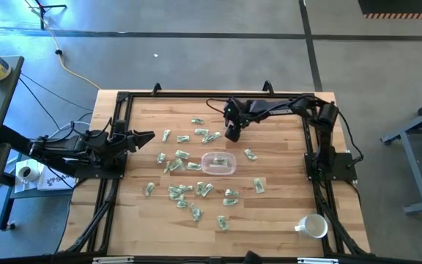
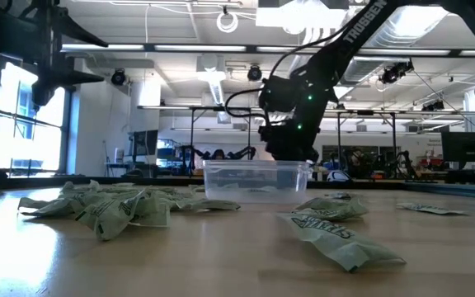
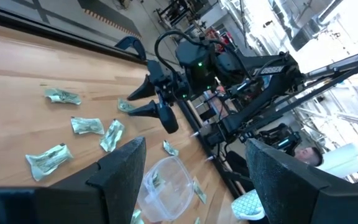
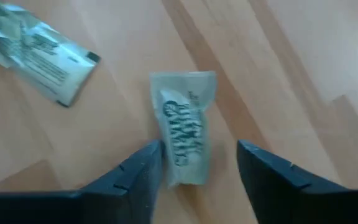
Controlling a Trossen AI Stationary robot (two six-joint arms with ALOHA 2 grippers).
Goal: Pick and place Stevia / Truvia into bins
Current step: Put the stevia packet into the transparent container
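Note:
Several green-and-white Stevia packets (image 1: 185, 191) lie flat and scattered over the wooden table. The clear bin (image 1: 218, 163) stands on the table among them, with a packet inside it (image 3: 156, 180). My right gripper (image 4: 197, 149) points steeply down, just beyond the bin's far side (image 1: 231, 134). It is open, and one packet (image 4: 184, 127) lies flat on the wood between its fingers. Another packet (image 4: 39, 46) lies beside it. My left gripper (image 1: 149, 137) waits open at the table's left, level and holding nothing. My right gripper comes from above with its fingers along the packet's two long sides. One finger (image 4: 143, 171) stands right at the packet's long edge (image 4: 166, 168), and I cannot tell whether it touches. The other finger (image 4: 260, 168) is clear of it. The packet lies flat on the table.
A white mug (image 1: 313, 226) stands upright at the near right corner. Black frame rails (image 1: 116, 147) run along the table's left, right and far edges. Bare wood shows at the table's near left (image 1: 123, 220).

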